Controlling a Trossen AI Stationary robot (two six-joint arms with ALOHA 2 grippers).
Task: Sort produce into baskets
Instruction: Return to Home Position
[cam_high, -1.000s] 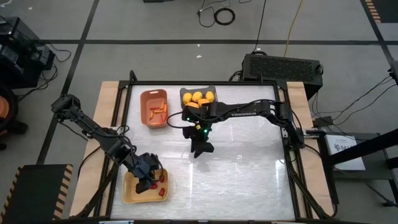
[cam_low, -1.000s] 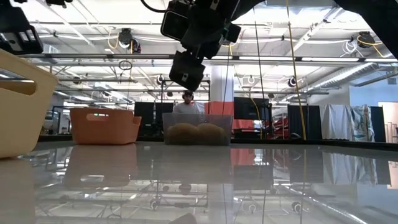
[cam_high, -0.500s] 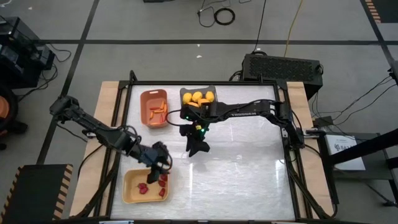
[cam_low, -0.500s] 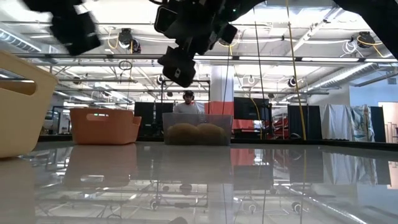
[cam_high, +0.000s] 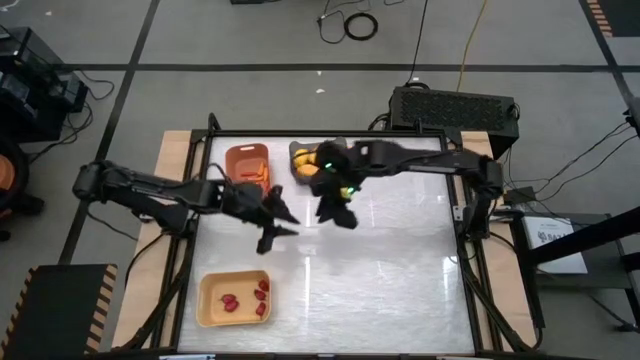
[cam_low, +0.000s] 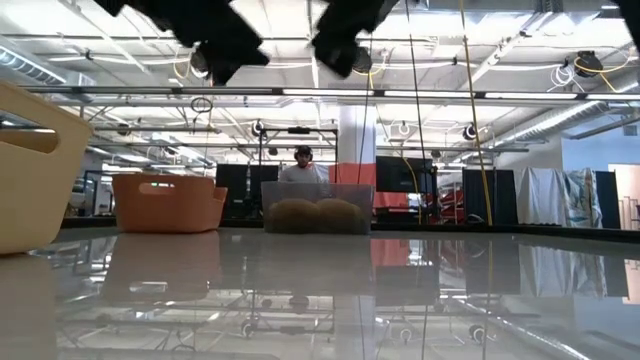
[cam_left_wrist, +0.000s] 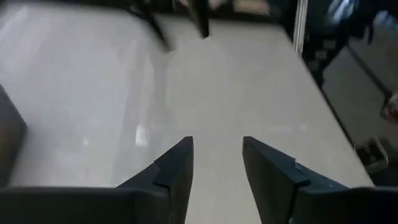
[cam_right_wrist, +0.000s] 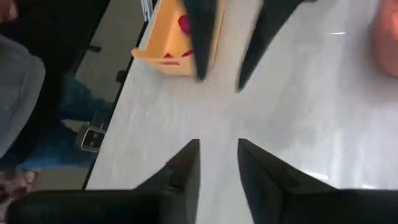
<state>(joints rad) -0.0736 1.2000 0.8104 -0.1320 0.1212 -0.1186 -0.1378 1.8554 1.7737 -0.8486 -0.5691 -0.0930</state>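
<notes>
The pale yellow basket (cam_high: 212, 300) stands at the table's near left and holds a few dark red pieces (cam_high: 261, 291). The orange basket (cam_high: 245, 157) with carrot sticks (cam_high: 254, 177) and the dark grey basket with lemons (cam_high: 306, 165) stand at the far edge. My left gripper (cam_high: 279, 227) is open and empty above the table's middle, also shown in its wrist view (cam_left_wrist: 216, 143). My right gripper (cam_high: 338, 212) is open and empty just right of it, near the grey basket, also shown in its wrist view (cam_right_wrist: 217, 144).
The low view shows the orange basket (cam_low: 168, 203), the grey basket (cam_low: 317, 212) and the yellow basket's wall (cam_low: 30, 170), with both arms high above the table. A person stands beyond the table's far edge. Bare tabletop (cam_high: 400, 270) lies to the right and near.
My left gripper has risen out of the pale yellow basket and gone toward the far edge and the right, to the table's middle. My right gripper has risen and gone a little toward the far right. The red pieces stay in the yellow basket.
</notes>
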